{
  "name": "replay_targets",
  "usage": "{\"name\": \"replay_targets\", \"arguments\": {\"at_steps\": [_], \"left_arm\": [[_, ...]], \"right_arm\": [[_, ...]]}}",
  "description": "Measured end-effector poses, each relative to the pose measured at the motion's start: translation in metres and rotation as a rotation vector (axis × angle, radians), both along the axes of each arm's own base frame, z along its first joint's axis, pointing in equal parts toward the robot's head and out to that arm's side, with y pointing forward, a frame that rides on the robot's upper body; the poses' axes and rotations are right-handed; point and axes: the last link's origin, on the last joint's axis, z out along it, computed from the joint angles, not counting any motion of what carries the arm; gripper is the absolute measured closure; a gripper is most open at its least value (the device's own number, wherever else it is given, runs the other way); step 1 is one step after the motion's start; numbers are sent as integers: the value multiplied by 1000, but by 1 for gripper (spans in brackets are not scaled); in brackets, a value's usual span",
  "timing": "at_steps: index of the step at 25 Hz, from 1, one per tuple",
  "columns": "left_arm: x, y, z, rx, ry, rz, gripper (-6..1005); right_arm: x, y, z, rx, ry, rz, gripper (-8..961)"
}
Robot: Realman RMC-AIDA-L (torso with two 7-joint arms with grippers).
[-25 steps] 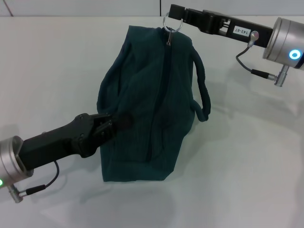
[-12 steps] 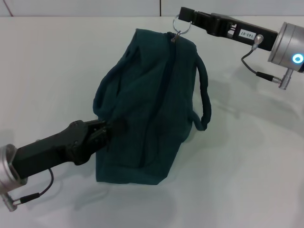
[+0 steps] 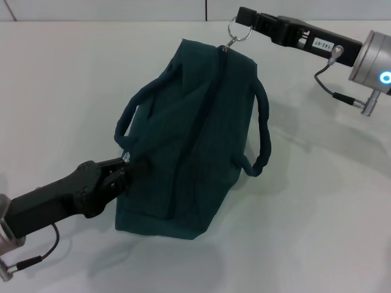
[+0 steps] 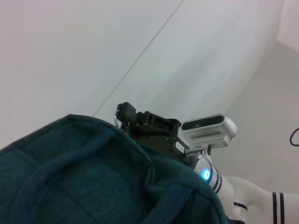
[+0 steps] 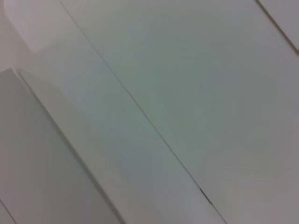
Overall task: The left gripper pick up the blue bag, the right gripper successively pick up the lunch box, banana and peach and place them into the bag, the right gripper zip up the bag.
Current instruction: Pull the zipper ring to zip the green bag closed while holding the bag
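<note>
The bag [image 3: 186, 140] lies mid-table, dark teal, tilted with its near end to the left and its far corner up by the right gripper [image 3: 242, 17]; its zip [image 3: 204, 110] runs shut along the top and two rope handles [image 3: 263, 131] loop off either side. The right gripper, at the far right, is pinched on the metal ring [image 3: 238, 30] of the zip pull at the far corner. The left gripper [image 3: 125, 171], reaching in from the near left, is clamped on the bag's near-left side.

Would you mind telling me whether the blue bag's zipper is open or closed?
Closed: the zipper line shows no gap, and the right hand holds the pull ring at its far end.
</note>
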Motion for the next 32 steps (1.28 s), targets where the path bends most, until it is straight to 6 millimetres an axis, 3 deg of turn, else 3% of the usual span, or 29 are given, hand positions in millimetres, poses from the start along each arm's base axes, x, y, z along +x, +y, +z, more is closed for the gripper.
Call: {"name": "replay_targets", "arguments": {"at_steps": [15, 24, 32], "left_arm": [[4, 5, -1, 12, -7, -4, 922], [1, 8, 13, 108, -80, 53, 579], [-4, 20, 41, 210, -162, 119, 228]], "right_arm": [[-4, 1, 2, 24, 1, 29, 918], [-4, -1, 5, 31, 5, 47, 918], [6, -17, 13, 38, 75, 67, 917]]}}
